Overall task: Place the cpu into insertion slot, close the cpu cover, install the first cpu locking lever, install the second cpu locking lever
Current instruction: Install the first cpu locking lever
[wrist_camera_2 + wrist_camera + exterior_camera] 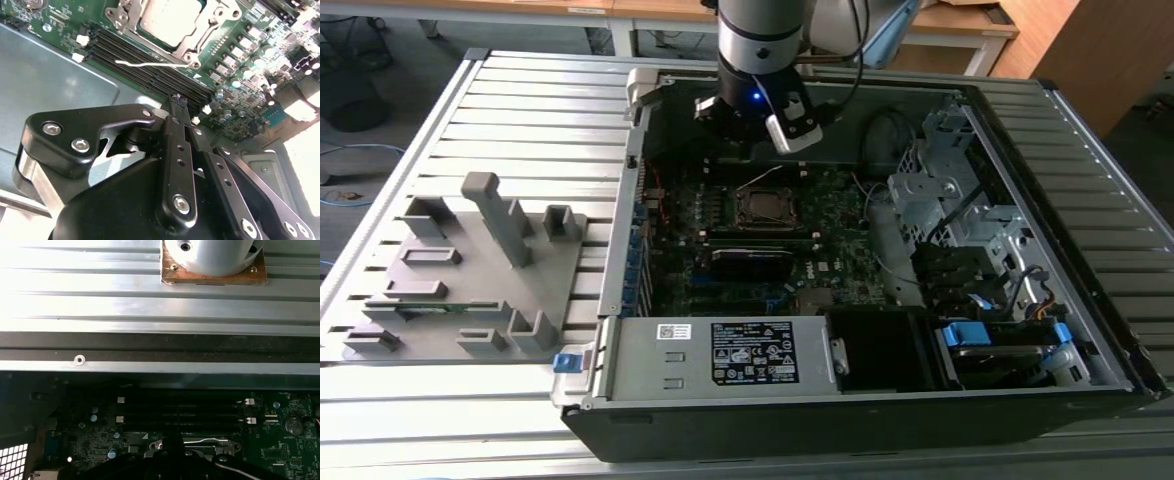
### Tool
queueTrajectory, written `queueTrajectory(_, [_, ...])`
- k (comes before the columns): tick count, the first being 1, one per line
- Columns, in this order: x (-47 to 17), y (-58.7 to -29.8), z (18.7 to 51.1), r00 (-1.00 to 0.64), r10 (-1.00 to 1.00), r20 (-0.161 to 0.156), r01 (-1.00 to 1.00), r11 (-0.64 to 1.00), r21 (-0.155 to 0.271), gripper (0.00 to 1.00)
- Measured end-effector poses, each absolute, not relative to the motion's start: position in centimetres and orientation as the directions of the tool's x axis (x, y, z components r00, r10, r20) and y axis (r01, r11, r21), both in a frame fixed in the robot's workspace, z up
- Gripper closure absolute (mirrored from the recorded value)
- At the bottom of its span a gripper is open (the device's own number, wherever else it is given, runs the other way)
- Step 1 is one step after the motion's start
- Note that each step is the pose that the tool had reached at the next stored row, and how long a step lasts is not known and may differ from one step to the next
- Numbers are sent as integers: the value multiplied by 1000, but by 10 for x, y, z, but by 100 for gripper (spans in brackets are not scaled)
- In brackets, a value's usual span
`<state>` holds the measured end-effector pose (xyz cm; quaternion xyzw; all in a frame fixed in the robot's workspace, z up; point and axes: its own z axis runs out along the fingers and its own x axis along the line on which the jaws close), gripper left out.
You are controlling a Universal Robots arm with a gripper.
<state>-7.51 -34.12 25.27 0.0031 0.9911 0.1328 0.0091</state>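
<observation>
Hovering over the green circuit board (pixel 65 20), black gripper (pixel 177 98) is clenched empty; grey square metal-topped cpu (pixel 167 20) is seated under thin silver cover frame (pixel 186 46); loose wire lever (pixel 145 64) is judged best pressed steadily downward.

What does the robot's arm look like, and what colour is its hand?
The arm is a round silver-grey tube with a black band and a little blue light near its end. A thin black cable hangs beside it. The hand is black, built from flat jointed bars dotted with shiny silver screws. A white block sits by it.
</observation>
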Motion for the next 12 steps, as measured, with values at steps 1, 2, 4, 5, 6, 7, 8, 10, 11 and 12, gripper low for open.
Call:
queueTrajectory(1, [-75, -341, 253, -1000, 9, -17, 4, 965, 263, 89])
queueTrajectory(2, [-75, -341, 253, -1000, 9, -17, 4, 965, 264, 89])
queueTrajectory(4, [-75, -341, 253, -1000, 9, -17, 4, 965, 263, 89])
queueTrajectory(5, [-74, -341, 253, -1000, 9, -17, 4, 965, 263, 89])
queueTrajectory(6, [-74, -341, 253, -1000, 9, -17, 4, 965, 263, 89])
queueTrajectory(7, [-74, -341, 253, -1000, 9, -17, 4, 965, 263, 89])
queueTrajectory(8, [-74, -341, 252, -1000, 9, -17, 4, 965, 263, 89])
queueTrajectory(10, [-74, -341, 252, -1000, 9, -17, 4, 965, 263, 89])
queueTrajectory(11, [-74, -341, 251, -1000, 9, -17, 4, 965, 263, 89])
queueTrajectory(12, [-74, -341, 251, -1000, 9, -17, 4, 965, 263, 89])
